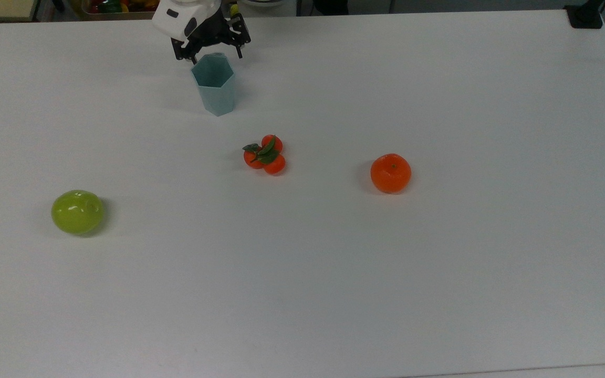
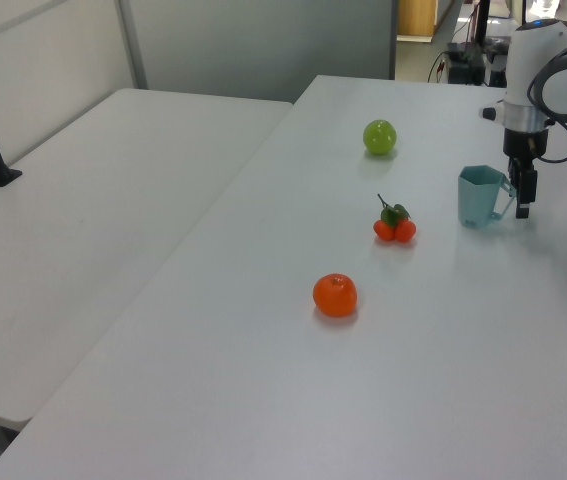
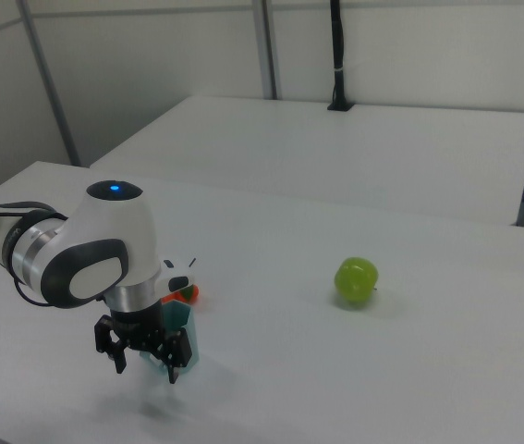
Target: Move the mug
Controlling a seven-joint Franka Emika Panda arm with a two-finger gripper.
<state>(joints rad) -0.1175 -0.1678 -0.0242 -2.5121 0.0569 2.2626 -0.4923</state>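
Near the far edge of the white table (image 1: 439, 273), the pale blue-green mug (image 1: 215, 89) is standing upright, rim up. Just behind it the tool (image 1: 211, 53) is hanging with its fingers spread apart, straddling the mug's handle side and gripping nothing. Toward the top view's lower right, a small cluster of red-orange fruit with leaves (image 1: 265, 155) is lying near the mug; an orange (image 1: 390, 172) is sitting farther right, and a green apple (image 1: 77, 211) is resting well apart at the top view's left.
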